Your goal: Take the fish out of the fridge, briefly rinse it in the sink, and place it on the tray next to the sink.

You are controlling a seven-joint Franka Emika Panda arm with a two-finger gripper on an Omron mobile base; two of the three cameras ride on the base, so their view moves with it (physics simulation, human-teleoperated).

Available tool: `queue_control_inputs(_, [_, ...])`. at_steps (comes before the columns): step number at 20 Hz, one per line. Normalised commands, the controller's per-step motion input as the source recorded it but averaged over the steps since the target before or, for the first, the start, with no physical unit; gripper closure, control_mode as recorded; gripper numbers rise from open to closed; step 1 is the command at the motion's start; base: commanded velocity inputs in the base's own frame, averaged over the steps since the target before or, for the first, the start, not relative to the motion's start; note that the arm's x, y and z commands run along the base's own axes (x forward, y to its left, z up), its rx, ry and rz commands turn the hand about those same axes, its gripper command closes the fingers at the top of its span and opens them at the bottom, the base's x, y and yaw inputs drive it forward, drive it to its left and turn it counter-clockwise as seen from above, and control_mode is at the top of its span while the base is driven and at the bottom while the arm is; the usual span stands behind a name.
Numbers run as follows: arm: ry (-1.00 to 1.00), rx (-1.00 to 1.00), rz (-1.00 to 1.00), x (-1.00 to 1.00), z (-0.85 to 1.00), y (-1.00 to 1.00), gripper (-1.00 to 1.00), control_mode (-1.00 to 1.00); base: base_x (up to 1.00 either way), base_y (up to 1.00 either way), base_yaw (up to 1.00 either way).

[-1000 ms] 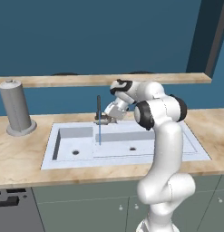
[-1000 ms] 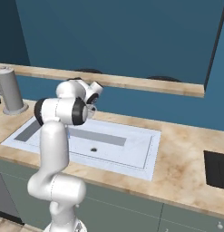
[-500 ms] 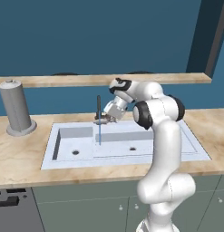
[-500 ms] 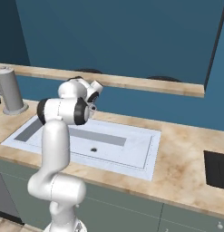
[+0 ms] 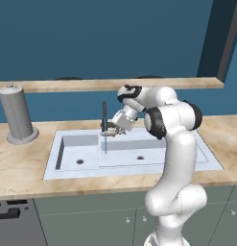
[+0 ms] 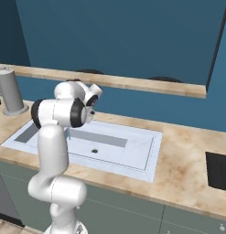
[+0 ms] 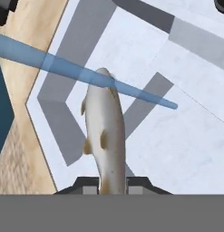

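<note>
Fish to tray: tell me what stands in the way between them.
Nothing visible does. The gripper holds the fish under the water stream over the sink, beside the faucet. The tray lies on the counter past the sink's far end, with bare counter between.

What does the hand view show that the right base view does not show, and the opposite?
Hand view: the fish gripped between the gripper tips, its far end in the blue water stream. Right base view: the black tray on the counter to the right of the sink, and the grey cylinder at the left. Both: the sink and the wooden counter.
</note>
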Motion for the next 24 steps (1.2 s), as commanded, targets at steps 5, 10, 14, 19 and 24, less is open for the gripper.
queue_control_inputs(5, [-0.01,-0.01,0.00,-0.05,0.00,0.00,1.00,-1.00,0.00,0.00,0.00])
queue_control_inputs(10, [-0.07,-0.09,-0.03,0.32,-0.01,0.00,1.00,-1.00,0.00,0.00,0.00])
queue_control_inputs(14, [0.00,-0.04,-0.04,0.41,-0.12,0.00,1.00,-1.00,0.00,0.00,0.00])
queue_control_inputs(19, [-0.01,0.00,-0.02,-0.06,0.00,0.00,1.00,-1.00,0.00,0.00,0.00])
queue_control_inputs(24, [-0.25,0.00,-0.22,-0.94,0.40,-0.10,1.00,-1.00,0.00,0.00,0.00])
